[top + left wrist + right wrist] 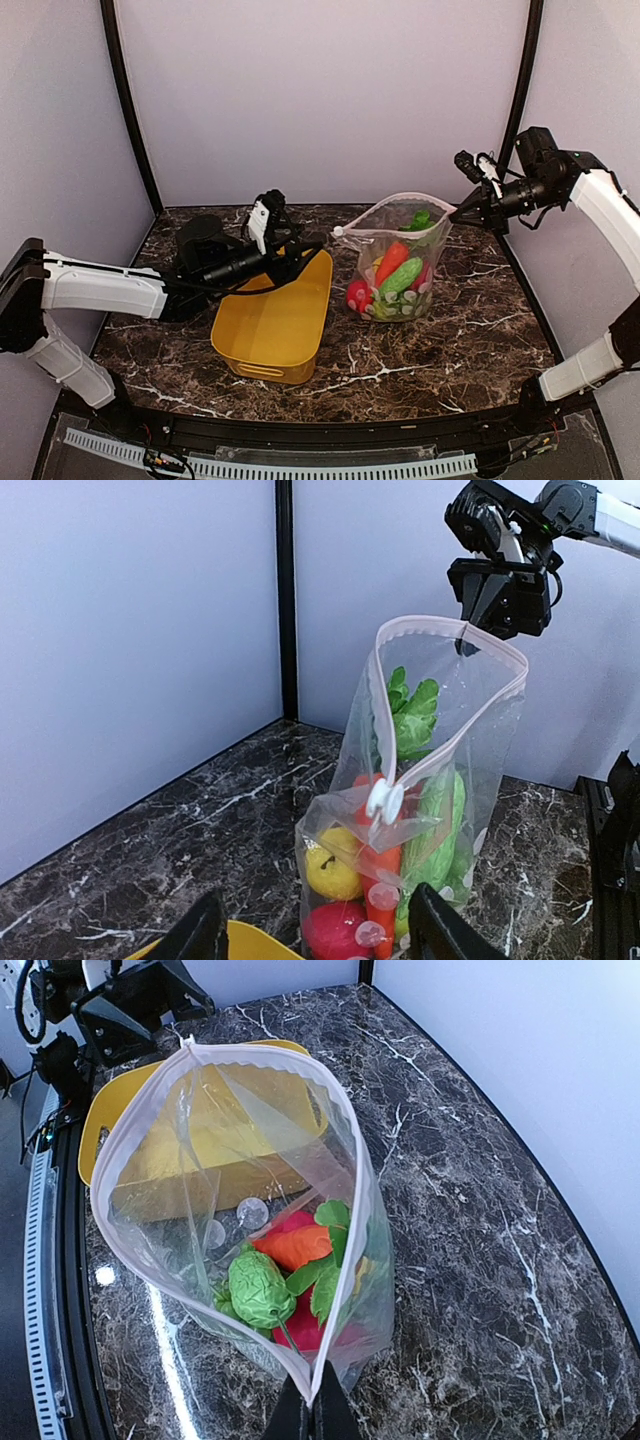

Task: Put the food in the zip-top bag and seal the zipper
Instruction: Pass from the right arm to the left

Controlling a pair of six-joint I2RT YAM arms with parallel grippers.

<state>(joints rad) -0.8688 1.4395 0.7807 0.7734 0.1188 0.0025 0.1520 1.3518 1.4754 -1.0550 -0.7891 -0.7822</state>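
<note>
The clear zip-top bag (400, 270) stands upright on the table with its mouth open. Inside lies the food: an orange-red carrot (392, 262), a cucumber (405, 277), a red fruit (358, 295), a yellow fruit (335, 870) and leafy greens (258, 1288). The pinkish zipper (250, 1055) runs round the open mouth, with a white slider (385, 800) at its left end. My right gripper (313, 1415) is shut on the right corner of the bag's mouth and holds it up; it also shows in the top view (455, 214). My left gripper (315, 935) is open and empty, left of the bag, over the tub.
A yellow plastic tub (275, 330) sits left of the bag, right below my left gripper (312, 245), and looks empty. Grey walls and black corner posts (130, 120) enclose the dark marble table (470, 340) at the back and sides.
</note>
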